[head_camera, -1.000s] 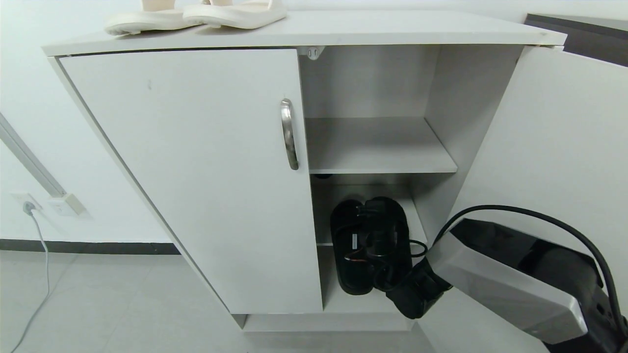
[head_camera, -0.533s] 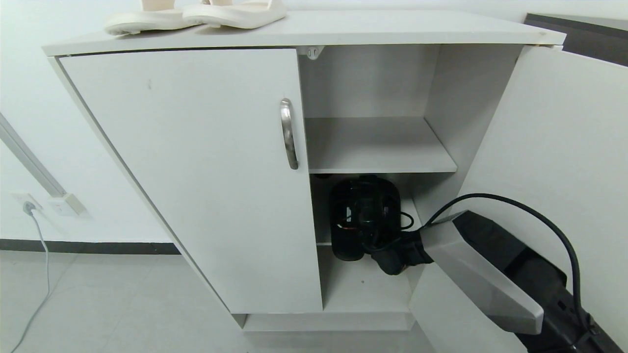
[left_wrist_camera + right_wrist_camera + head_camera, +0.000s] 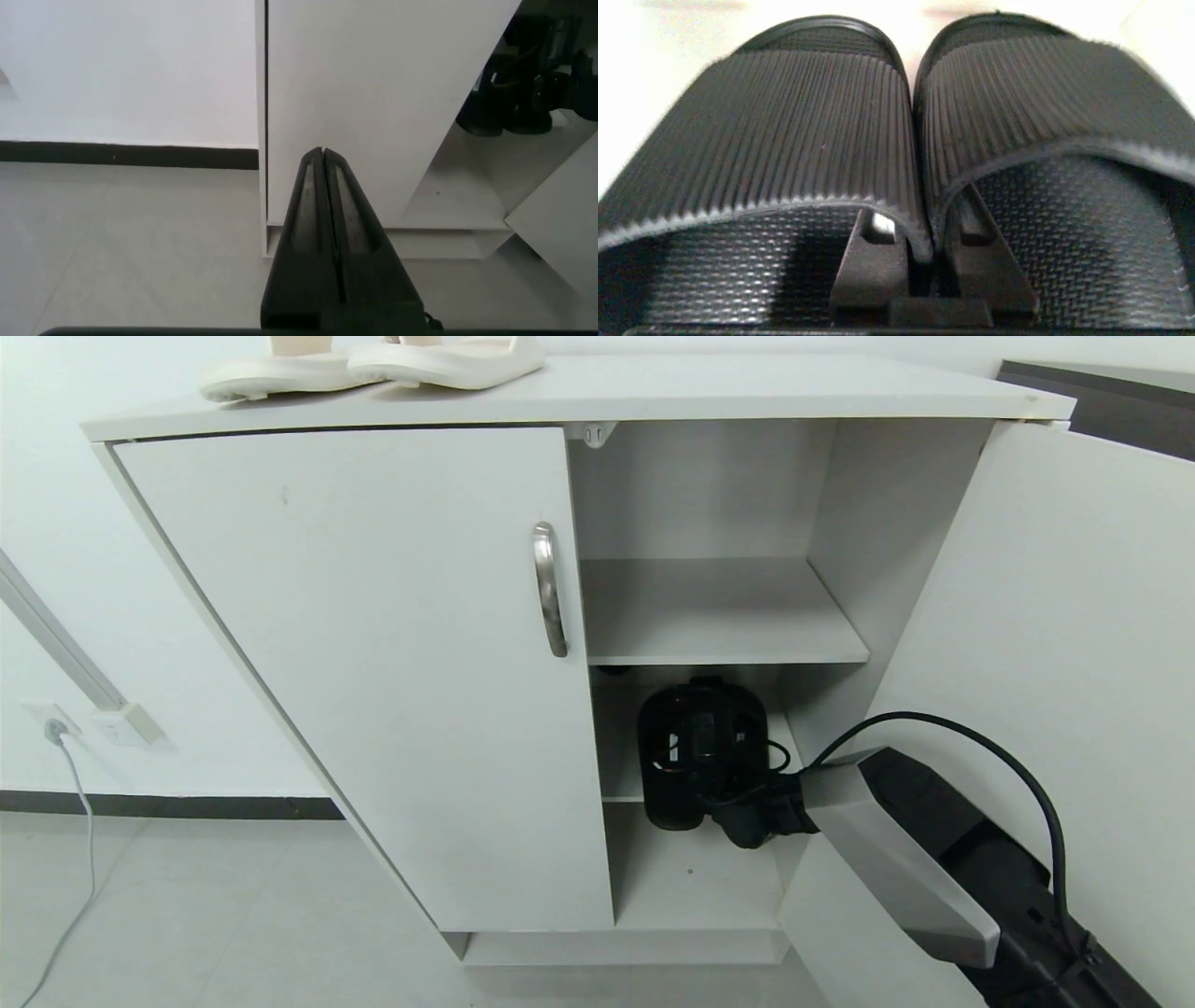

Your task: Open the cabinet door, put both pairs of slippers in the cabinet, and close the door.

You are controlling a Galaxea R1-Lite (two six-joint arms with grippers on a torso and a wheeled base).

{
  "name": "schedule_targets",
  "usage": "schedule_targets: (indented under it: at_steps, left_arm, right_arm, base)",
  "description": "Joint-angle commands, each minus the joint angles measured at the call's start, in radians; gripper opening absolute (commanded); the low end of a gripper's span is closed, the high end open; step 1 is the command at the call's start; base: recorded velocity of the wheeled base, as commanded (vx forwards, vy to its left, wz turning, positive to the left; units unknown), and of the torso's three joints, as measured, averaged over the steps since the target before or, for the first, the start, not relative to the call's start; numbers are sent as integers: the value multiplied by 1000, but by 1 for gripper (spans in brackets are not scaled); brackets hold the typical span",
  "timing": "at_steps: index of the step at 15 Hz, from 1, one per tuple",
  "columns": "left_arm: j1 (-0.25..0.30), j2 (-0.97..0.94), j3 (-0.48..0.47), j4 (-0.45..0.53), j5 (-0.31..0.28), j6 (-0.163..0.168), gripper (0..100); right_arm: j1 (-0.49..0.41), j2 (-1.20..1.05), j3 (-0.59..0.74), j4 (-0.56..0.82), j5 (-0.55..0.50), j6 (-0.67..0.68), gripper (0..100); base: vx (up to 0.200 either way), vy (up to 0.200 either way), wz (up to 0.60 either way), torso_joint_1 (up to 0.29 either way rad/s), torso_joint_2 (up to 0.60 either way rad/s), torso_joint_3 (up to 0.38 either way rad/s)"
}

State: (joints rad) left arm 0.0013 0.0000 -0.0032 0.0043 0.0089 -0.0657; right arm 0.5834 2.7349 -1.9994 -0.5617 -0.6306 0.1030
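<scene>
Cabinet door [image 3: 1055, 616] opened | black slippers [image 3: 702, 751] gripped in right gripper [image 3: 920, 241] jaws, inside cabinet [image 3: 709, 485] | white slippers [image 3: 373, 366] on top, not yet stowed | left gripper [image 3: 323, 187] jaws closed, empty

Grey angular shell on black right arm [image 3: 896, 859], looping black cable [image 3: 924, 715], slim black left hand [image 3: 323, 159]

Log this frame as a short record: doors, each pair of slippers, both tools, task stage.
Doors: left door shut; right door swung open.
Black slippers: clamped in the right tool, inside the open side, below the upper shelf.
Cream slippers: on the cabinet top.
Left tool: shut, empty, low in front of the cabinet.
Stage: black pair inside but not released; cream pair not yet stored.
</scene>
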Motion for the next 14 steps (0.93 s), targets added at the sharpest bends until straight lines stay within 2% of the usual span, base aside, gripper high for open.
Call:
schedule_targets:
  at_steps: [1,14]
  left_arm:
    - [0,2,0,-1,-1,0,0]
    - [0,2,0,-1,0,0,0]
  right_arm:
    - [-5,-26,-1,-1,2,0,0]
    - [-25,-24,-1,0,57,0,0]
  base:
    - [0,0,0,0,0,0]
    - [0,0,0,0,0,0]
